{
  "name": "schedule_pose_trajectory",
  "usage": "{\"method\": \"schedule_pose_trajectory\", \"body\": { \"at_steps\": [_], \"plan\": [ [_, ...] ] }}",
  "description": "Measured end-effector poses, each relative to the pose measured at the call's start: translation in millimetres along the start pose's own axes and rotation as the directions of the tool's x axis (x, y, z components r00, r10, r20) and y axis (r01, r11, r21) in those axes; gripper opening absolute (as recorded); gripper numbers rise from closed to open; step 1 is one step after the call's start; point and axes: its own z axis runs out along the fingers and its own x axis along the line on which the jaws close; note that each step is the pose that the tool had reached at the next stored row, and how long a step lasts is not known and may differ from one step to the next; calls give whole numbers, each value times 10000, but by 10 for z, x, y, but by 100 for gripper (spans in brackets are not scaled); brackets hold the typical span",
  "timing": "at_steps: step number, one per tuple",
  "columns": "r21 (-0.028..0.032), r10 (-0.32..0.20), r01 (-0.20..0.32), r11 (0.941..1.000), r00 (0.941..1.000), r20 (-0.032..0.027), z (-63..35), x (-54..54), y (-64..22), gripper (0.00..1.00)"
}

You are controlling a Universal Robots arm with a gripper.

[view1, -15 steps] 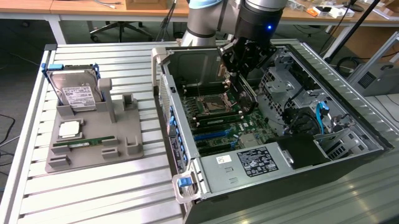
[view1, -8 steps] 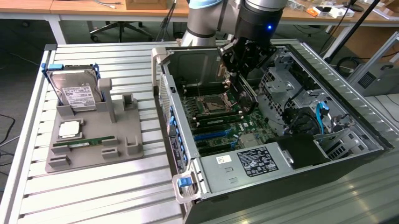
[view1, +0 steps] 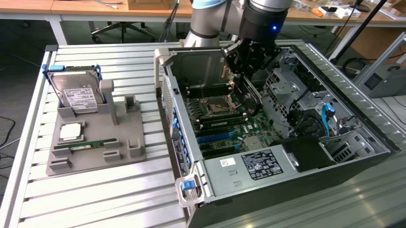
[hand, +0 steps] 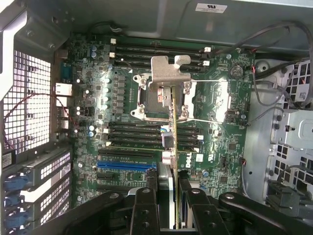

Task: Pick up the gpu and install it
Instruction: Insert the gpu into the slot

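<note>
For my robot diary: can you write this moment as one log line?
hand: shut on gpu | gpu: edge-on above motherboard, inside open case | installed: not yet

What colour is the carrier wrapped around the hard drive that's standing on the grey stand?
Blue. The carrier shows best in the exterior view.
</note>
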Motion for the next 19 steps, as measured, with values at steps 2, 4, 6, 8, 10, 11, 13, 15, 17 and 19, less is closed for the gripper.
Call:
{"method": "schedule_pose_trajectory", "body": {
  "at_steps": [2, 4, 6, 8, 10, 11, 13, 15, 17, 19],
  "plan": [
    [0, -18, 18, 10000, 10000, 0, 0, 0, 0, 27],
    [-1, -30, 30, 10000, 10000, 1, 0, 0, 0, 27],
    [-1, -46, 46, 10000, 10000, 1, 0, 0, 0, 27],
    [-1, -56, 56, 10000, 10000, 1, 0, 0, 0, 27],
    [-2, -68, 68, 10000, 10000, 2, 0, 0, 0, 27],
    [-2, -74, 74, 10000, 10000, 2, 0, 0, 0, 27],
    [-3, -87, 87, 10000, 10000, 2, 0, 0, 0, 27],
    [-3, -106, 106, 9999, 9999, 3, 0, 0, 0, 27],
    [-4, -116, 116, 9999, 9999, 4, 0, 0, 0, 27],
    [-4, -125, 125, 9999, 9999, 4, 0, 0, 0, 27]
  ]
}}
